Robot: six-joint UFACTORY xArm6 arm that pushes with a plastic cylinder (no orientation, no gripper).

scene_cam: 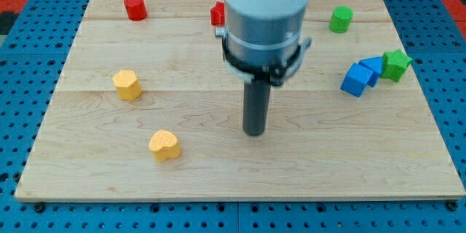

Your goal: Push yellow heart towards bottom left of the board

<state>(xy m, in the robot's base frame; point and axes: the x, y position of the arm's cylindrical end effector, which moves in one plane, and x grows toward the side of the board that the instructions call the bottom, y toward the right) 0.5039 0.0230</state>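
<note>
The yellow heart lies on the wooden board near the view's bottom left. My tip rests on the board well to the right of the heart and slightly above it, apart from it. A second yellow block, hexagonal in shape, sits above and to the left of the heart.
A red cylinder sits at the top left. A red star is partly hidden behind the arm. A green cylinder is at the top right. Two blue blocks and a green star cluster at the right edge.
</note>
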